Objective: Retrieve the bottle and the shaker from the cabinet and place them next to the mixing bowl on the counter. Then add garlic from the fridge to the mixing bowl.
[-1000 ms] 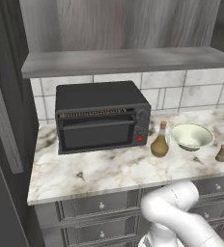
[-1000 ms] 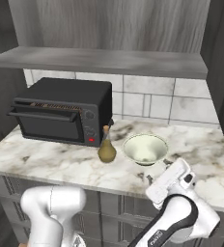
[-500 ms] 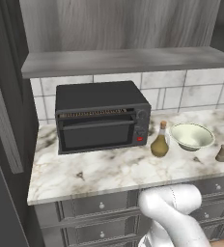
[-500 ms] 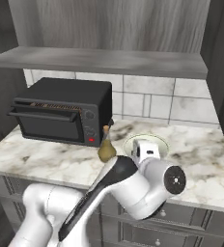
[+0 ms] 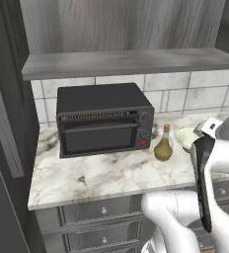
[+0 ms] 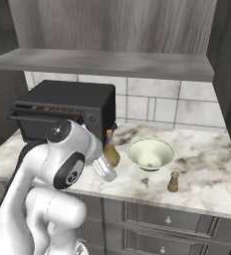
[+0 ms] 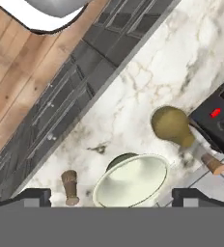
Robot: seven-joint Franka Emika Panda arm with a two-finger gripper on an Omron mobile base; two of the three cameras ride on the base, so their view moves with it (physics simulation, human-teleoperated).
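On marble surface (image 6: 207, 172): bottle (image 6: 111, 152) just beside bowl (image 6: 151, 153), shaker (image 6: 173, 182) near bowl's other side, both set for mixing. Bowl empty; garlic unfetched, I judge. My pincer (image 7: 111, 197) hangs in front of bowl, tips wide apart, holding nothing.

A squat olive-brown glass bottle (image 6: 111, 152) with a narrow neck and cork stopper stands upright on the white marbled tabletop (image 6: 207, 174). Just beside it sits a pale green ceramic mixing bowl (image 6: 151, 153), upright and empty. A small brown wooden shaker (image 6: 173, 182) stands upright near the bowl, toward the tabletop's front edge, apart from both.
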